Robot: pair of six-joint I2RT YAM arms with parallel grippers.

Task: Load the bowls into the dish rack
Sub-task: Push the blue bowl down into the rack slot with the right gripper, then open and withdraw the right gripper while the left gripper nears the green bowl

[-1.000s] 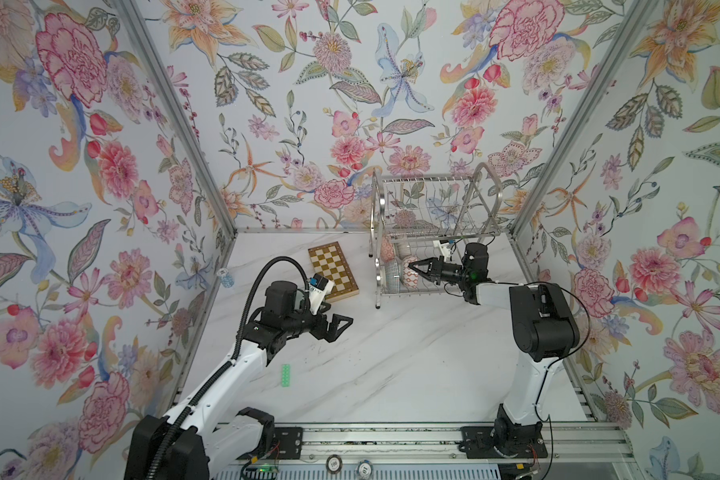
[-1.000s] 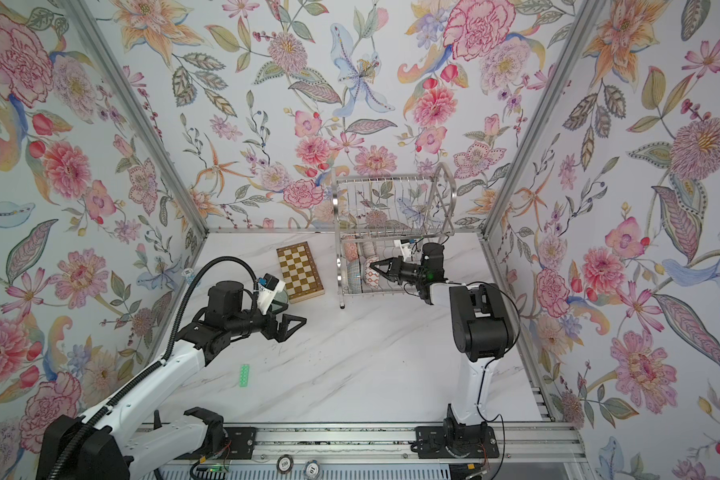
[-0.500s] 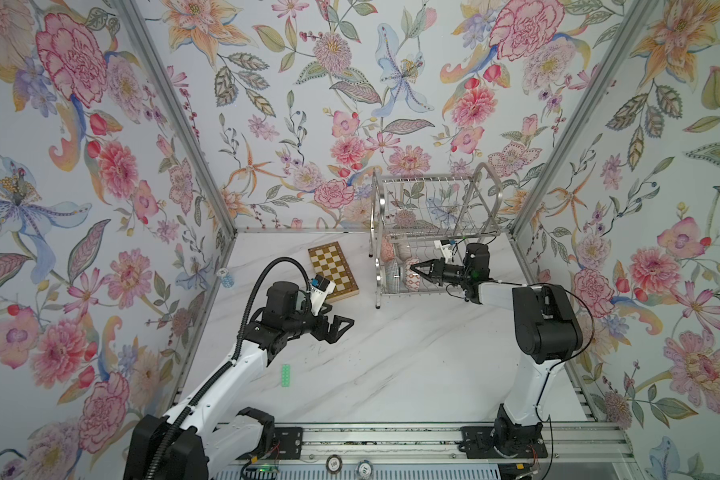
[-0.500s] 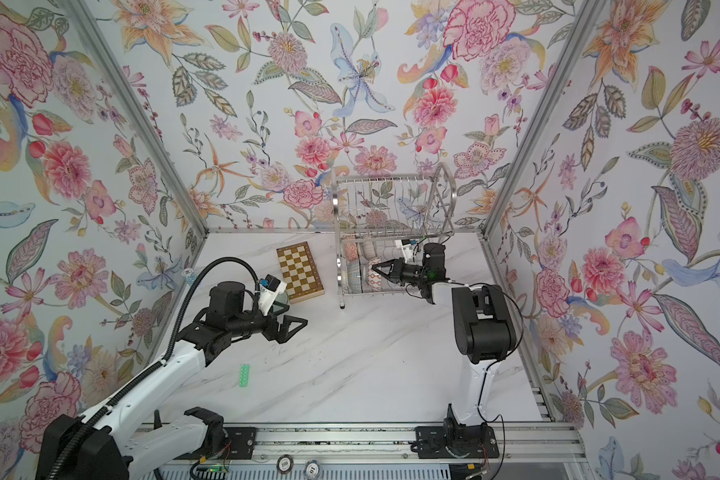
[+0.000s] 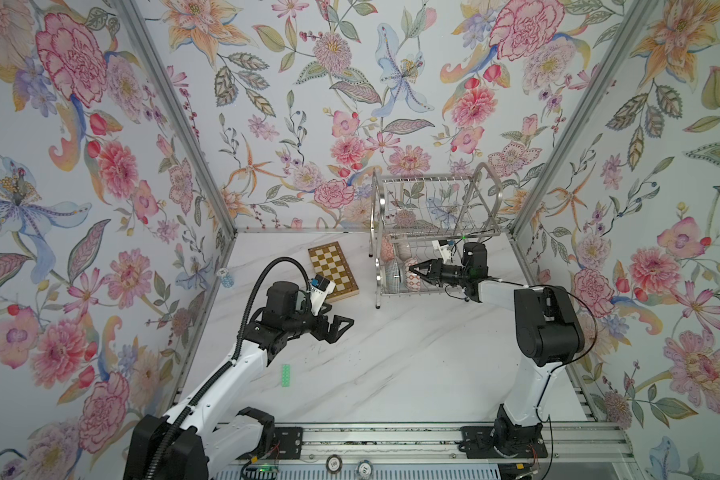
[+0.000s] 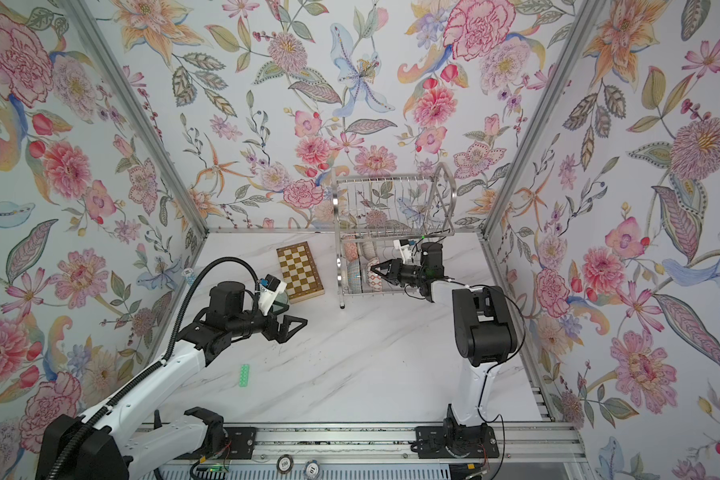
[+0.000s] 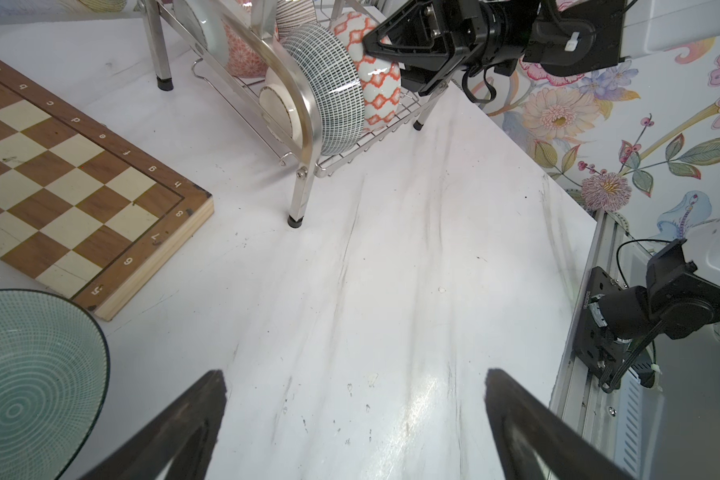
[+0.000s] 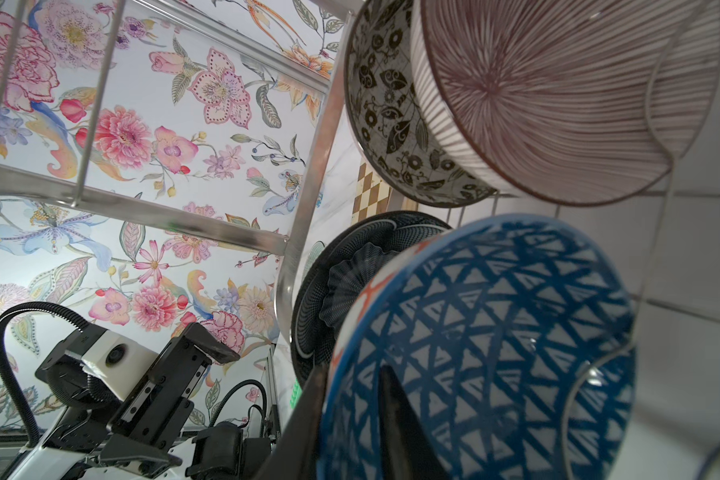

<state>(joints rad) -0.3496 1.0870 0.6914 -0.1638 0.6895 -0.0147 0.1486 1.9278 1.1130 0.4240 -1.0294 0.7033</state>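
The dish rack [image 5: 429,208] [image 6: 391,199] stands at the back right. On its lower shelf a blue triangle-patterned bowl [image 8: 495,353] [image 7: 377,95] with a red-latticed outside stands on edge beside a dark striped bowl [image 7: 329,83]. Behind them are a black-and-white floral bowl [image 8: 391,124] and a pinkish radial-lined bowl [image 8: 537,91]. My right gripper [image 5: 411,271] [image 8: 352,370] straddles the blue bowl's rim, its jaws slightly apart and the inner finger off the wall. My left gripper [image 5: 341,328] [image 7: 355,374] hangs open over bare table. A mint green bowl [image 7: 30,386] sits on the table beside it.
A brown-and-white chessboard [image 5: 333,272] lies flat left of the rack. A small green block [image 5: 285,375] lies on the table near the left arm. A metal rail [image 5: 391,436] runs along the front edge. Floral walls close in three sides.
The right gripper's jaws have eased apart around the blue bowl's rim. The left arm has not moved.
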